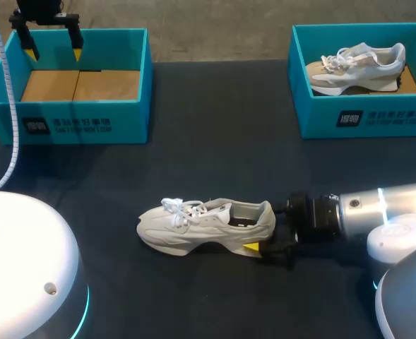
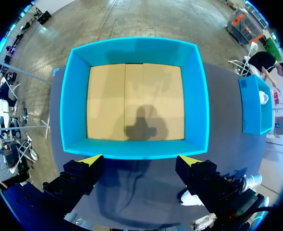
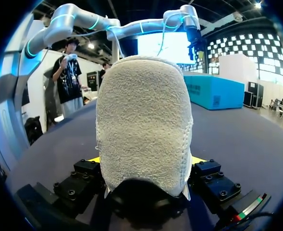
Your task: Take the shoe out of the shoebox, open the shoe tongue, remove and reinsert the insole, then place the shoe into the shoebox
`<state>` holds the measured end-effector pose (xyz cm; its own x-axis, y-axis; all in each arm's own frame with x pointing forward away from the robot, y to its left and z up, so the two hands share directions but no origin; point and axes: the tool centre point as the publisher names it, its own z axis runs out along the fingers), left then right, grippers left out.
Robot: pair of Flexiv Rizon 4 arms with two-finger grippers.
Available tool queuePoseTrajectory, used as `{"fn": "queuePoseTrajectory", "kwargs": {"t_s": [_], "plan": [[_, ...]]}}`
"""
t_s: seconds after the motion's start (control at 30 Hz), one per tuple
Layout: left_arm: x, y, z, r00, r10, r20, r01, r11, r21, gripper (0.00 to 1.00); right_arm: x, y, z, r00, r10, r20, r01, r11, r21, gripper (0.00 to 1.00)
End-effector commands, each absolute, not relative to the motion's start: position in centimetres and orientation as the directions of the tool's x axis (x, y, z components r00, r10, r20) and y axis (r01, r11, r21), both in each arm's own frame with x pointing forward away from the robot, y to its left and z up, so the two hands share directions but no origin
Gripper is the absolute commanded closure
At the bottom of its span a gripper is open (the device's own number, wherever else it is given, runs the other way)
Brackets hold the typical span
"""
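The right gripper [image 1: 259, 236] has its jaws clamped on the heel of the white shoe [image 1: 193, 226], which stands on the table [image 1: 215, 141]. The left gripper [image 2: 141, 161] holds its jaws apart, with the blue shoebox [image 2: 76, 96] just ahead of them.

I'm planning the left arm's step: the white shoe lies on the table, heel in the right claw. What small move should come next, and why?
Probably bring the left claw from above the empty shoebox down toward the tongue of the shoe. The right claw grips the heel, steadying it, while the left claw hangs open with nothing in it.
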<state>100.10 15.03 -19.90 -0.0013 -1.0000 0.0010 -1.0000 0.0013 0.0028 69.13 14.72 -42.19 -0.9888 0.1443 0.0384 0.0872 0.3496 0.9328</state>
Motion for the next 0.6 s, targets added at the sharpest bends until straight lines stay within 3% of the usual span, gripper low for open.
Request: {"fn": "queuePoseTrajectory", "kwargs": {"t_s": [0.03, 0.43, 0.6], "plan": [[100.1, 15.0, -19.9, -0.001, -1.0, 0.001, -1.0, 0.001, 0.002, 0.0, 68.8, 15.0, -42.0, -0.989, 0.142, 0.036, 0.085, 0.353, 0.932, 1.0], [100.1, 15.0, -19.9, -0.001, -1.0, 0.001, -1.0, 0.001, 0.002, 0.0, 68.8, 15.0, -42.0, -0.989, 0.142, 0.036, 0.085, 0.353, 0.932, 1.0], [96.7, 11.5, -18.4, 0.019, -1.0, -0.015, -1.0, -0.019, -0.021, 0.0, 68.8, 15.0, -42.0, -0.989, 0.142, 0.036, 0.085, 0.353, 0.932, 1.0]]}}
